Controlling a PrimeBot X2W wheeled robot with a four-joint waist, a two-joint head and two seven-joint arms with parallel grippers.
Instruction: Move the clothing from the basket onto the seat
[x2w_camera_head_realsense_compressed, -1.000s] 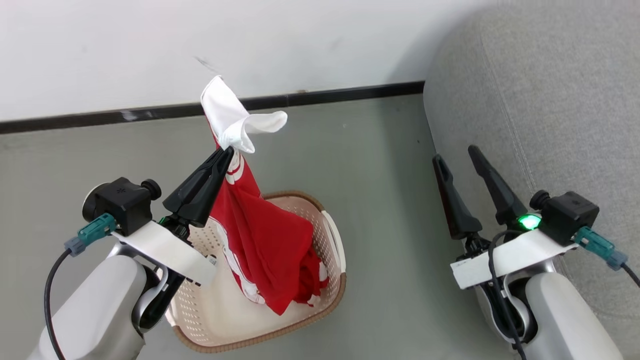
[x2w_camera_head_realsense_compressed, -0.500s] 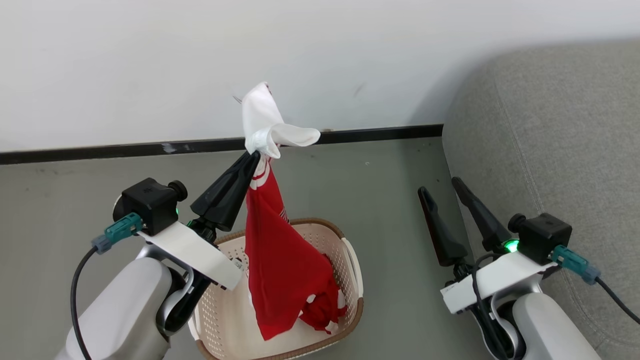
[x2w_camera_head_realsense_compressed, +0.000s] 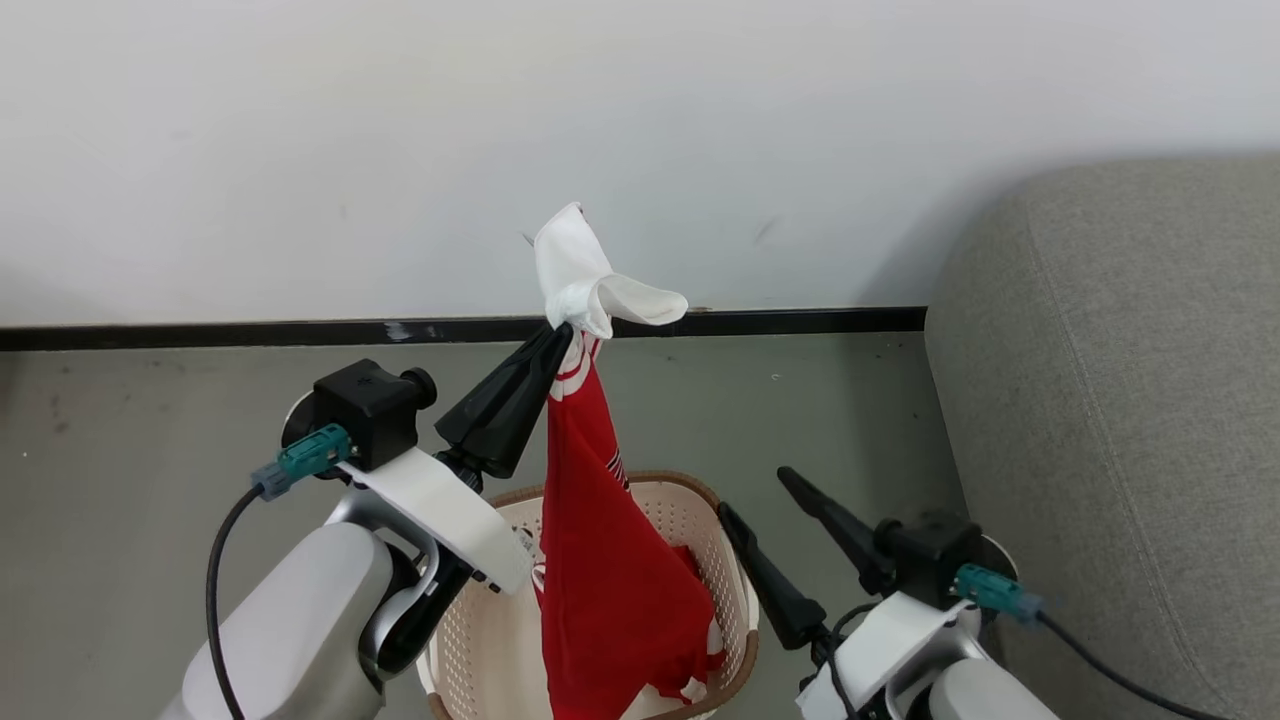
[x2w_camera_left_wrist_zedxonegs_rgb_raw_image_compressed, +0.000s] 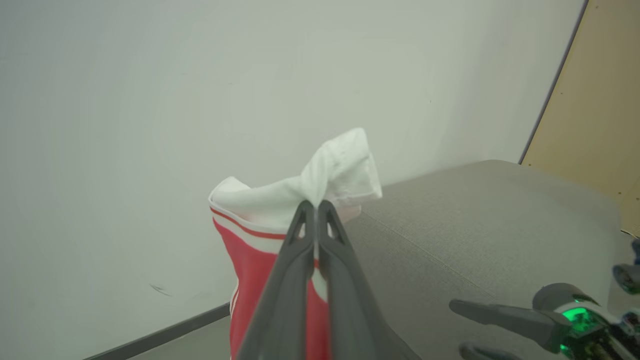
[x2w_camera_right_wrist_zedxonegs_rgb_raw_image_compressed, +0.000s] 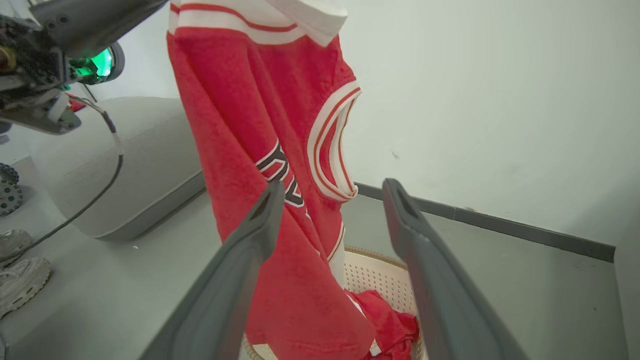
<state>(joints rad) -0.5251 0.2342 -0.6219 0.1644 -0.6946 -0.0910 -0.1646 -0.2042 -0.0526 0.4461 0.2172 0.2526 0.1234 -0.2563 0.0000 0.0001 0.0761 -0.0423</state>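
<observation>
The light was bright and even, with no glare. A soft shadow lay on the wall (x2w_camera_head_realsense_compressed: 890, 260) beside the seat (x2w_camera_head_realsense_compressed: 1120, 420). Both wrist views bent at the edges, and the left one looked slightly hazy.

Basket (x2w_camera_head_realsense_compressed: 690, 515) front, clothing (x2w_camera_head_realsense_compressed: 610, 590) hem cut off below.

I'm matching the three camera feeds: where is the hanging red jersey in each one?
Head view: red jersey lower centre, hanging from the left gripper over the basket.
Left wrist view: jersey lower centre-left, behind the shut fingers.
Right wrist view: jersey centre-left, top to bottom.
Shared landmark: the grey sofa seat.
</observation>
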